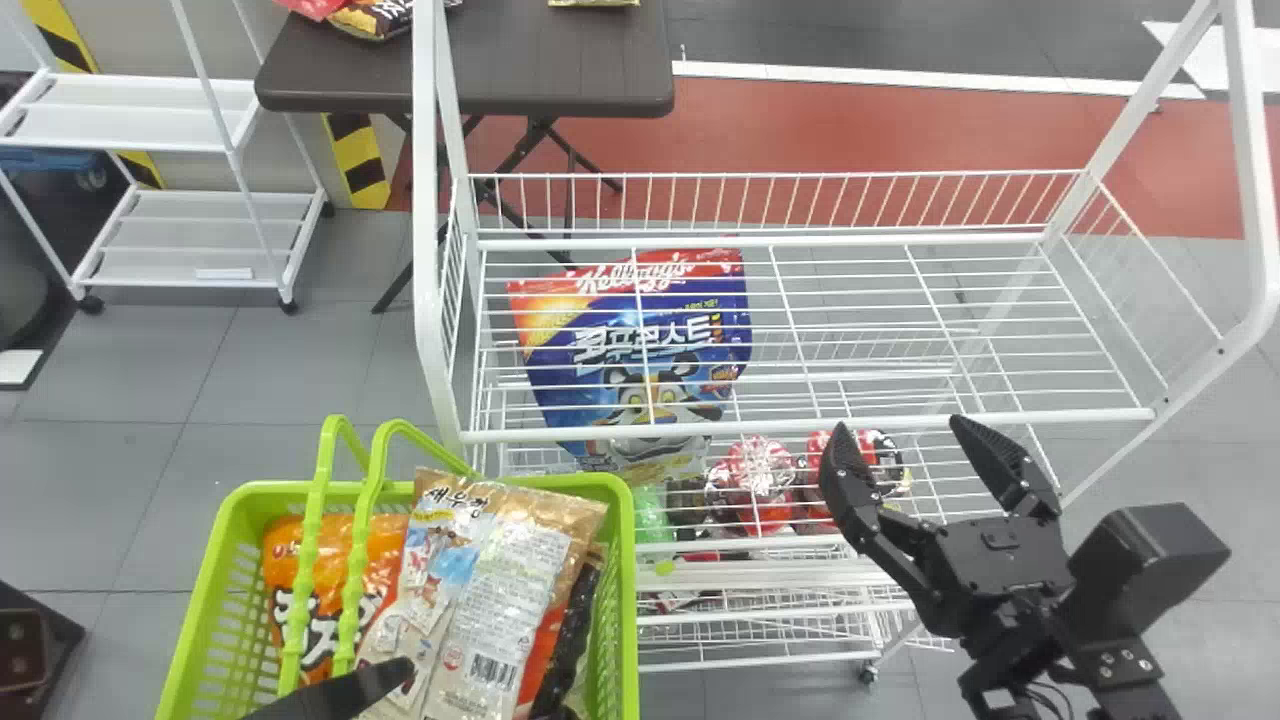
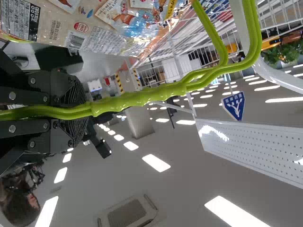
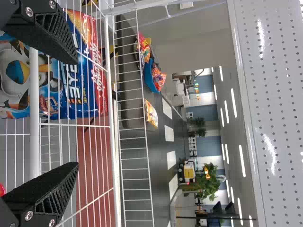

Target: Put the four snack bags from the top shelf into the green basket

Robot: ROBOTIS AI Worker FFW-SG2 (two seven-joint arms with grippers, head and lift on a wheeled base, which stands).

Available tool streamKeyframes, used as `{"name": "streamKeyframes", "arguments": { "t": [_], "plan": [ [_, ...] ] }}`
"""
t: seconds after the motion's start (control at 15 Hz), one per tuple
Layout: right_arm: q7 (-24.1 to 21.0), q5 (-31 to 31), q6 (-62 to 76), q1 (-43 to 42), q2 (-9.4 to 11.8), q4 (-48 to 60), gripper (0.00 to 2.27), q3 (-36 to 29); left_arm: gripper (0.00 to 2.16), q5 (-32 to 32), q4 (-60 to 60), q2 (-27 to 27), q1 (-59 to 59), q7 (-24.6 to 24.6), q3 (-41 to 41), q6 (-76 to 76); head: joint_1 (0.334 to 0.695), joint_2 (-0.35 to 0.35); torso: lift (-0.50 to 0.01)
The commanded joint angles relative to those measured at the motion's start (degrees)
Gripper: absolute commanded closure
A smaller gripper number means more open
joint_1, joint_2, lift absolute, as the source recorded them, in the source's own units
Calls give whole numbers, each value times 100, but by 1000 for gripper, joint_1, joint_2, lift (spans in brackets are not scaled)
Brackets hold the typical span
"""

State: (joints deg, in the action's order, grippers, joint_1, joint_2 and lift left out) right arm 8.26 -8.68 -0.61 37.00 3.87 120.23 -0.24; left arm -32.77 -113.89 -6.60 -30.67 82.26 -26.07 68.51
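Basket, green plastic; contents: tan printed snack bag, orange plastic snack bag. Green tubular handles: clamped in black left gripper. Black right gripper: fingers spread, near white wire rack.

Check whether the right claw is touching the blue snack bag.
Apart. The head view shows a plain gap between the right claw, open, and the blue snack bag, which lies to its left.
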Motion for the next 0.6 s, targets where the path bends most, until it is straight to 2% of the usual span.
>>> {"name": "streamKeyframes", "arguments": {
  "t": [0.0,0.53],
  "plan": [
    [-9,24,-23,0,-35,0,36,33,2148,-10,16,-17,0,0,-4,0,695,-52,-1],
    [-44,42,-146,0,-62,9,39,129,2148,-27,42,-26,-9,-9,14,88,695,-31,-1]
  ]
}}
